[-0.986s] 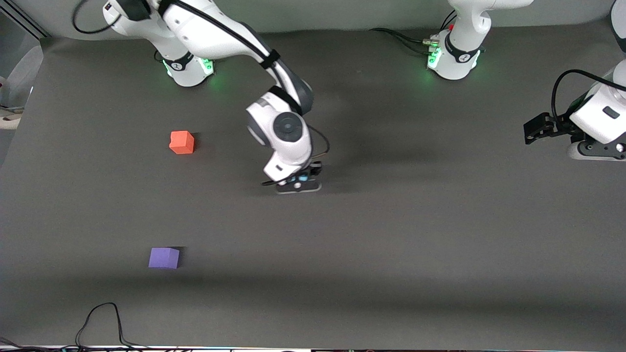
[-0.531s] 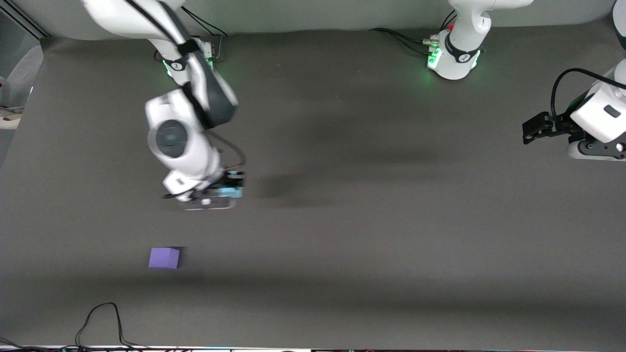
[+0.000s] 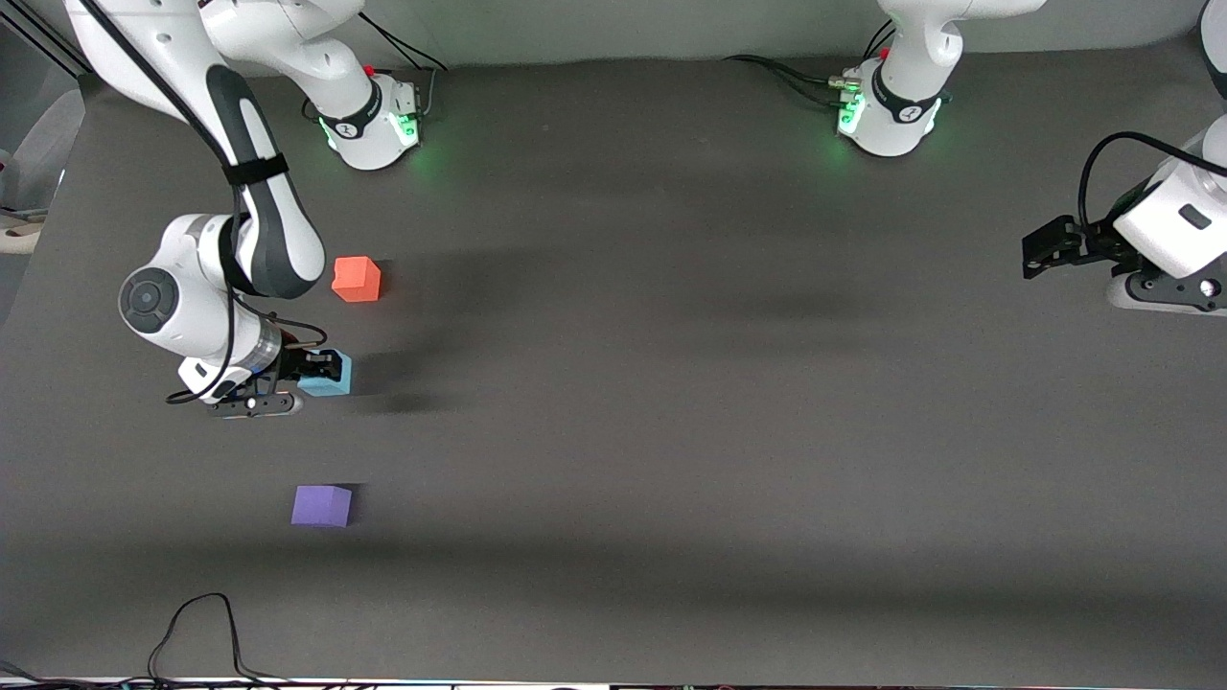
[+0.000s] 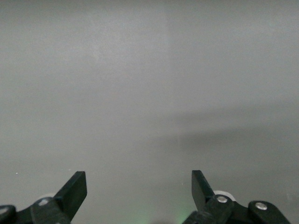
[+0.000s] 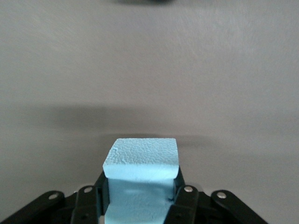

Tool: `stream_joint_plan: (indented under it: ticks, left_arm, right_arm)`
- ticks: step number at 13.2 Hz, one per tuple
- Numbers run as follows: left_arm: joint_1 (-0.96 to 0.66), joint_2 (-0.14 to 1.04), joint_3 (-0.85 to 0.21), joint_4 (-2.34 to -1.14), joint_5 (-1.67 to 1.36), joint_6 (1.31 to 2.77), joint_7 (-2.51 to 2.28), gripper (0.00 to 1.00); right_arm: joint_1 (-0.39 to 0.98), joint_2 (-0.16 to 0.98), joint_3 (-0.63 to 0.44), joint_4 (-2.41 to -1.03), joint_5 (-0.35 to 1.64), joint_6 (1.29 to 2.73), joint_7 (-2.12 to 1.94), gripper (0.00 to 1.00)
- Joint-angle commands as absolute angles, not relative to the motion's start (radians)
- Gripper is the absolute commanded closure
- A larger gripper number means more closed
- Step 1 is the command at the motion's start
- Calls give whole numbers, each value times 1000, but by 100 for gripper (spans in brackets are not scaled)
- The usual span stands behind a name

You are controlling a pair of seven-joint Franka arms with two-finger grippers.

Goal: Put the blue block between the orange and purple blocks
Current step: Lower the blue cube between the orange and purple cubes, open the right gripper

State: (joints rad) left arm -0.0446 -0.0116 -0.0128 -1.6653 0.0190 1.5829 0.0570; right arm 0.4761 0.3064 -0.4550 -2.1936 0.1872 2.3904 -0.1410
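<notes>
My right gripper (image 3: 312,372) is shut on the light blue block (image 3: 328,376), which it holds over the table between the orange block (image 3: 357,279) and the purple block (image 3: 321,505), toward the right arm's end. In the right wrist view the blue block (image 5: 140,179) sits squeezed between my black fingers (image 5: 184,200). My left gripper (image 3: 1040,249) is open and empty, waiting at the left arm's end of the table; its view shows the two fingertips (image 4: 74,189) apart over bare table.
The right arm's base (image 3: 369,120) and the left arm's base (image 3: 887,110) stand along the table's edge farthest from the front camera. A black cable (image 3: 196,632) loops at the nearest edge, nearer the camera than the purple block.
My right arm has swung from the table's middle toward its own end, carrying the blue block. The orange block, hidden half a second ago, shows again. The left arm has not moved.
</notes>
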Motion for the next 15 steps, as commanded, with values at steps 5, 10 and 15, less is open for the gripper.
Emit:
stream_joint_plan:
  ticks: [5, 10, 15]
  left_arm:
    - [-46, -6, -9, -1647, 14, 1571, 77, 0]
    - [-45, 3, -9, -1638, 15, 1575, 77, 0]
    - [-46, 3, -9, -1638, 17, 1577, 77, 0]
  right_arm:
    - [494, 356, -453, -2217, 216, 2476, -175, 56]
    - [499, 388, -451, -2209, 261, 2493, -178, 51]
    - [499, 396, -451, -2207, 288, 2507, -176, 0]
